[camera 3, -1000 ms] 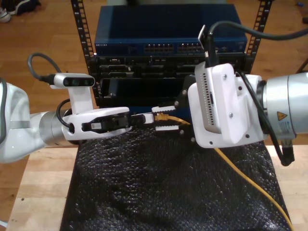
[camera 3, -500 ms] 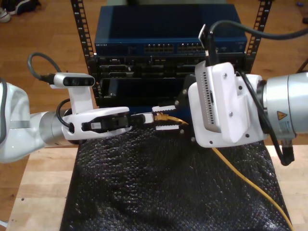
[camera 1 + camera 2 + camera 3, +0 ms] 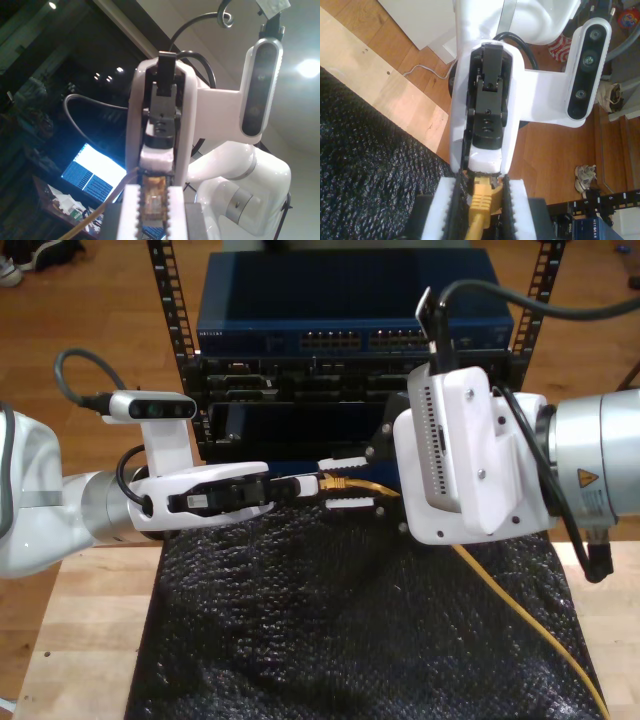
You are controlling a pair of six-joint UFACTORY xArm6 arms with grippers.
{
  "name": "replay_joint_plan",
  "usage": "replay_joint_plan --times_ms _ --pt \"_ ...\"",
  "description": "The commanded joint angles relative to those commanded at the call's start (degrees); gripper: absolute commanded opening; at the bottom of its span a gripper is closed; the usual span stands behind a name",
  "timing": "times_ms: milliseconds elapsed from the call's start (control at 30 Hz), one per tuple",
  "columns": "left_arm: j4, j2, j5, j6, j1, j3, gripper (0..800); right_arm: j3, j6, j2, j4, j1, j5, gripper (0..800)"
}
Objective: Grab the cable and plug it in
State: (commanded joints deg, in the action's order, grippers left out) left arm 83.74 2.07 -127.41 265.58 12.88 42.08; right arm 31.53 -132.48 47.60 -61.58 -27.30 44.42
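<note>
You should watch this hold closely, because only my first claw holds the short end of the cable, with my second open around it. My second gripper is open around the yellow boot just behind the plug. My first gripper has its toothed fingers pressed close on either side of the clear plug, and it looks clamped (I can't see any slack there). The held end hangs above the black mat, in front of the rack and apart from its ports. The rest of the cable trails under my second arm toward the exterior view's lower right. If either arm moves once both grip, I judge the stiff plug could twist, slip or lose its latch tab. If one lets go before the other is secure, the end may sag onto the mat. The trailing length might also catch on my second arm and drag the plug off line.
</note>
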Motion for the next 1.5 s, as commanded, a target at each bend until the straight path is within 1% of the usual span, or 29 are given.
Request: replay_joint_plan --times_ms 367,600,733,900,933,967,1033,1067,1100,1167,1233,1267,1333,1500 --pt "0.0 0.1 0.0 0.0 0.0 0.0 31 0.0 0.4 0.1 0.0 0.0 0.0 190" --pt "0.0 0.1 -0.1 0.0 0.0 0.0 31 0.0 0.4 0.1 0.0 0.1 0.0 131" --pt "0.0 0.1 -0.1 0.0 0.0 0.0 32 0.0 0.4 0.2 -0.1 0.1 0.0 55" --pt "0.0 0.1 -0.1 0.0 0.0 0.0 38 0.0 1.1 0.2 -0.1 0.1 0.0 36" --pt "0.0 0.1 -0.2 0.0 0.0 0.0 59 0.0 1.3 0.2 -0.1 0.1 0.0 34" --pt "0.1 0.1 -0.4 0.1 0.0 0.0 108 0.0 1.4 0.2 -0.1 0.1 0.0 33" --pt "0.1 0.1 -1.1 0.2 0.0 0.0 257 0.0 1.4 0.2 -0.1 0.1 0.0 31" --pt "0.1 0.1 -1.3 0.2 0.0 0.0 318 0.0 1.4 0.2 -0.1 0.1 0.0 31" --pt "0.1 0.1 -1.7 0.2 0.0 0.0 344 0.0 1.4 0.2 -0.1 0.1 0.0 29" --pt "0.1 0.1 -1.8 0.2 0.0 0.0 361 0.0 1.4 0.2 -0.1 0.1 0.0 27" --pt "0.1 0.1 -1.8 0.2 0.0 0.0 394 0.0 1.5 0.2 -0.1 0.1 0.0 24" --pt "0.1 0.1 -1.8 0.3 0.0 0.0 424 0.0 1.7 0.2 -0.1 0.1 0.0 22" --pt "0.1 0.1 -1.7 0.5 0.0 0.1 493 0.0 2.1 0.2 -0.1 0.1 0.0 19" --pt "0.4 0.0 -1.4 0.8 0.1 1.1 717 0.4 2.8 0.0 0.0 0.0 0.0 4"
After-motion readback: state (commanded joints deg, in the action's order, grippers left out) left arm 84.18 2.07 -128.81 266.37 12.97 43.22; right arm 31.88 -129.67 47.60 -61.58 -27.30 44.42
